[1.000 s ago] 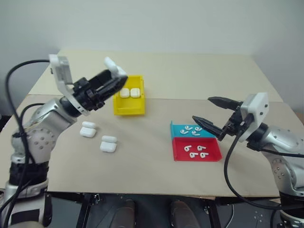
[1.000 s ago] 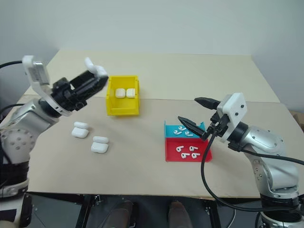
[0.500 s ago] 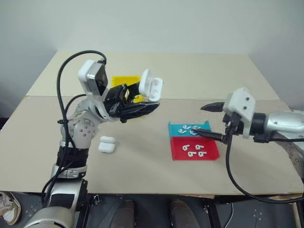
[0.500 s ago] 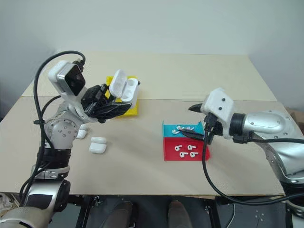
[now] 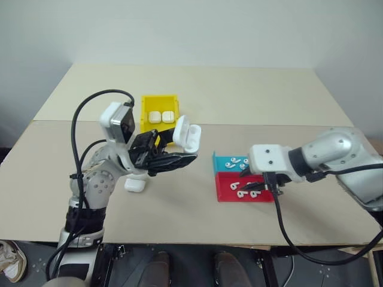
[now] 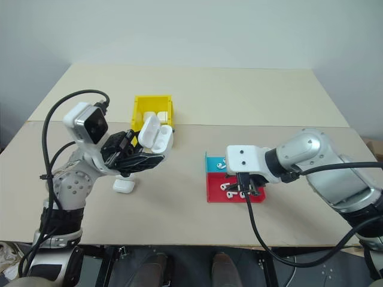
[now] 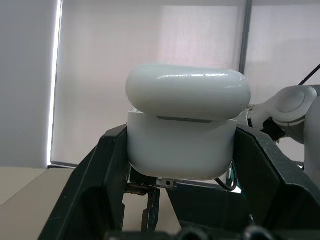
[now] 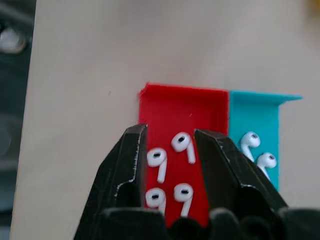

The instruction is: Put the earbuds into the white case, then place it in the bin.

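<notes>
Take the tray (image 5: 222, 194), the shallow teal-and-red one, as your landmark on the table (image 5: 251, 95). The yellow bin (image 5: 145, 112) sits well away from it on the far left side, already holding two closed cases, so it is likely the drop-off for finished ones. Your left gripper (image 5: 179, 156) hangs above the table left of the tray, clamped on the white case (image 5: 187, 135) with its lid tipped open, presumably held up to receive earbuds. Two spare cases lie on the table below that arm. Your right gripper (image 8: 169, 145) is lowered over the tray's red half, fingers (image 8: 127, 160) apart and straddling the earbuds (image 8: 182, 144) there, seemingly lined up to pinch one. More earbuds lie in the teal half.
</notes>
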You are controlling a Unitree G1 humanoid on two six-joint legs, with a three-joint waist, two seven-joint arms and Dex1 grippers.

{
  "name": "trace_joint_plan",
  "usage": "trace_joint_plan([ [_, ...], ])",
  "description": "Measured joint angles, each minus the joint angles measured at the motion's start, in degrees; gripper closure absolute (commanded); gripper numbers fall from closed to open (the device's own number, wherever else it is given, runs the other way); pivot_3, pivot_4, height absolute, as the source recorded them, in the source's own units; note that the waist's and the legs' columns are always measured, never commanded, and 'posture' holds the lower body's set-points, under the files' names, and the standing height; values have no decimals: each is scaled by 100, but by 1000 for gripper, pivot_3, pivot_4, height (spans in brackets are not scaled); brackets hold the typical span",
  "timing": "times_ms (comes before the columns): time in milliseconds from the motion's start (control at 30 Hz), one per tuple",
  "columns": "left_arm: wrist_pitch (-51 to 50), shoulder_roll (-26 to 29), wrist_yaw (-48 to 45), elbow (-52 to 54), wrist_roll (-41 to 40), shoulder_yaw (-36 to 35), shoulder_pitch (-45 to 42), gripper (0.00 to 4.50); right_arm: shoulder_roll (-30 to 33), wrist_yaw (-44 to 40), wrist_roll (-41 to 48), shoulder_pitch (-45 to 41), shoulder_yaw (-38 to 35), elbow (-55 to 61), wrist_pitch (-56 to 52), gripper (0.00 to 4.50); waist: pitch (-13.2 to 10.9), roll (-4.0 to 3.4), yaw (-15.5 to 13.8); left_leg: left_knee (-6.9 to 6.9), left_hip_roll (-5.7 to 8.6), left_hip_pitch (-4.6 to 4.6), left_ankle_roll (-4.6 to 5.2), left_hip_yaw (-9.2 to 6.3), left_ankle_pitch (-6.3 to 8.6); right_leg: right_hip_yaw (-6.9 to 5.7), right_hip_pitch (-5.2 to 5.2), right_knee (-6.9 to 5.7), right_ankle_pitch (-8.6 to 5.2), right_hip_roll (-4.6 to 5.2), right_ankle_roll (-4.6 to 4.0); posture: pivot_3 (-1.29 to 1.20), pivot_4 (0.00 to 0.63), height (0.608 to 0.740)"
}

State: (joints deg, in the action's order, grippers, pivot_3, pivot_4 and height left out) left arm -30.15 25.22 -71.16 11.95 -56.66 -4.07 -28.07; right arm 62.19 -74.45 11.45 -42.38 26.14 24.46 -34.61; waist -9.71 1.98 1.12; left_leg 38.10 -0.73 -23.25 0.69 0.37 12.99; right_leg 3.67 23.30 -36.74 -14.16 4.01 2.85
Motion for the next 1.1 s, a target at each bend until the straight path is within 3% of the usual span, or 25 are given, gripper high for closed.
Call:
trace_joint_plan([
  [200, 0, -12, 206, 333, 35, 6, 353, 1670, -216, -454, -1174, -226, 914, -270, 435, 2644, 0, 0, -41, 1, 4, -6, 0, -1, 0, -3, 2, 3, 0, 7, 0, 0, 150, 740],
  [1100, -7, -82, 482, 775, 0, 33, 477, 1670, -1109, -659, -2603, 14, 1119, -1057, 532, 2644, 0, 0, -17, 5, 2, 2, -1, -5, 0, -5, -3, -2, 2, 0, -2, 0, 150, 740],
])
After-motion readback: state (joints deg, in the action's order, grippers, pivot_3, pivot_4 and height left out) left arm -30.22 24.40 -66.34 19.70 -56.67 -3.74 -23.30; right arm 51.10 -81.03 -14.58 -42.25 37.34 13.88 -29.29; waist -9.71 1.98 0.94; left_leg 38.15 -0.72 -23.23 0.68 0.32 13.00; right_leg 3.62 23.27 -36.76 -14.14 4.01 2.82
